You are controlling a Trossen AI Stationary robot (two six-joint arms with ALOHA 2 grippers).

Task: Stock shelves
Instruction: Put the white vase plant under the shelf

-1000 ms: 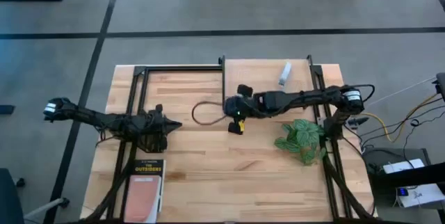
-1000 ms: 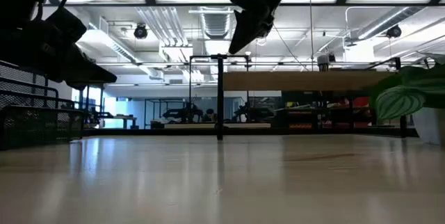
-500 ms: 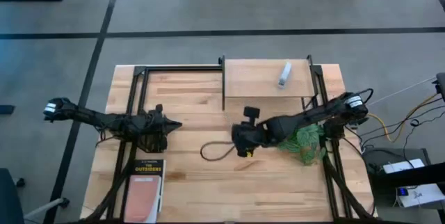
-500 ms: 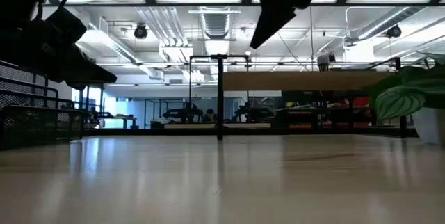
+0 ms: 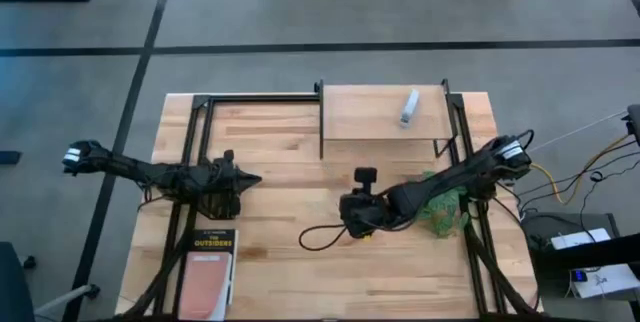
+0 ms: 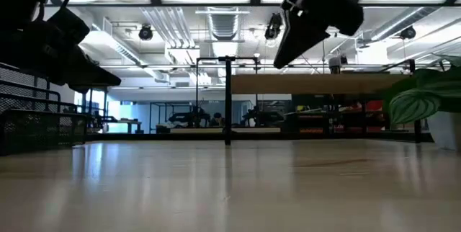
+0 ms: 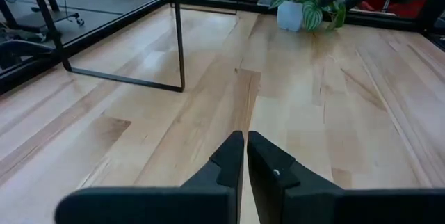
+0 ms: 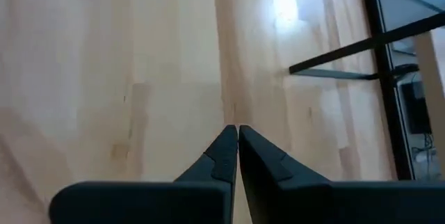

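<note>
Butcher-block tabletop (image 5: 280,252) carries the riser shelf (image 5: 365,112) at its far edge, one white object (image 5: 408,106) already on top. Your right gripper (image 5: 352,224), fingers pressed together and empty, hovers over open tabletop left of the potted plant (image 5: 440,207); spread the fingers before reaching for it. Left gripper (image 5: 245,179) waits pinched closed, well apart.

Right tool (image 5: 352,224) nearer the table's front, off the shelf (image 5: 380,112)

Riser shelf (image 5: 382,112): light wood board, thin black legs, upright at table's far edge.
</note>
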